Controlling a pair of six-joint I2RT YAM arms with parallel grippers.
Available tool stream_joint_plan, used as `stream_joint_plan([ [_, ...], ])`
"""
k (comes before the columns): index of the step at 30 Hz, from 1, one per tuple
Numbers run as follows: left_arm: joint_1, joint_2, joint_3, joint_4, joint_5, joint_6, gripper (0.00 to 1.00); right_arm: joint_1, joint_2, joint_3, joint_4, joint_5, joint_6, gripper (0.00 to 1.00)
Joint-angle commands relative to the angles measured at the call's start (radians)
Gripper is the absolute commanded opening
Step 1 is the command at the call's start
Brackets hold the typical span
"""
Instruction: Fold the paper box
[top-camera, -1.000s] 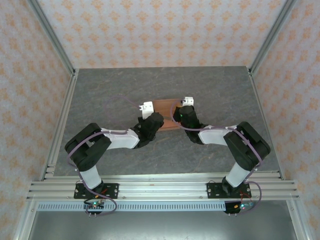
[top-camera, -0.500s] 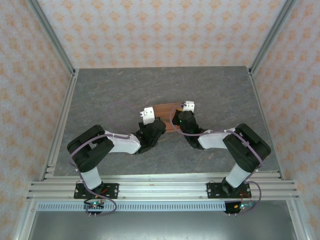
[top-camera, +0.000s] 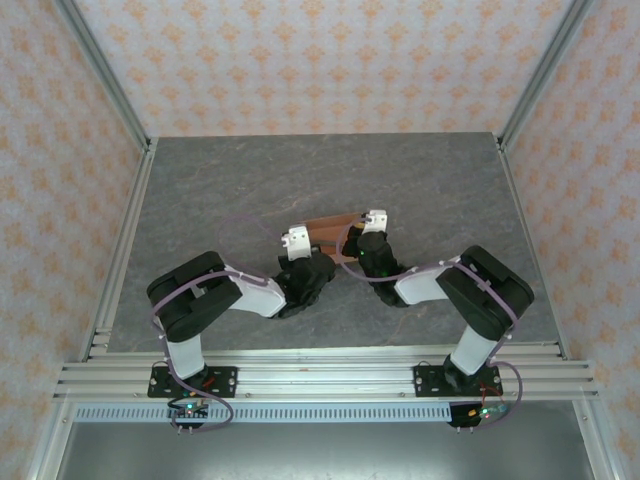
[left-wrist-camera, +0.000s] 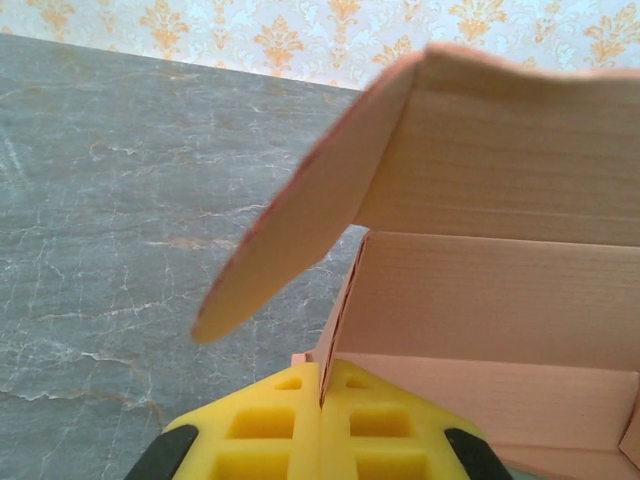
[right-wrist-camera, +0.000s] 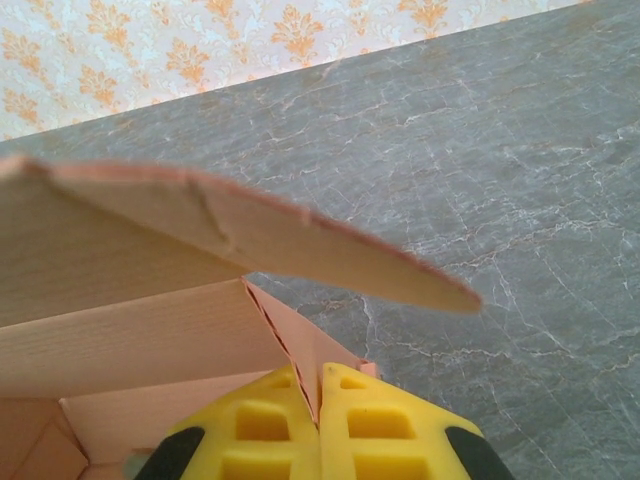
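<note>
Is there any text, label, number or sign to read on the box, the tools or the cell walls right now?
No readable text anywhere.
Paper box: plain salmon card, no print on the faces that show.
Left tool and right tool: plain yellow pads, no markings.
Wallpaper: orange ornaments, no letters.

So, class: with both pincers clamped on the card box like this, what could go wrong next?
1. The left pincer and right pincer each nip one thin wall of the paper box; uneven pulling may tear or crease it.
2. The raised lid flap is unheld and may flop askew.
</note>
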Motion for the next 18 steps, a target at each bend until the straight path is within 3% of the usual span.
stream_joint_plan([
  [1, 0.005, 0.039, -0.053, -0.034, -0.146, -0.047, 0.01, -0.014, 0.034, -0.049, -0.005, 0.092, 0.005, 0.00],
  [12, 0.000, 0.046, -0.041, -0.061, -0.192, -0.036, 0.01, -0.013, 0.035, -0.053, 0.001, 0.102, 0.011, 0.00],
  [18, 0.001, 0.041, -0.034, -0.074, -0.207, -0.024, 0.01, -0.014, 0.006, -0.034, -0.069, 0.110, 0.028, 0.07],
])
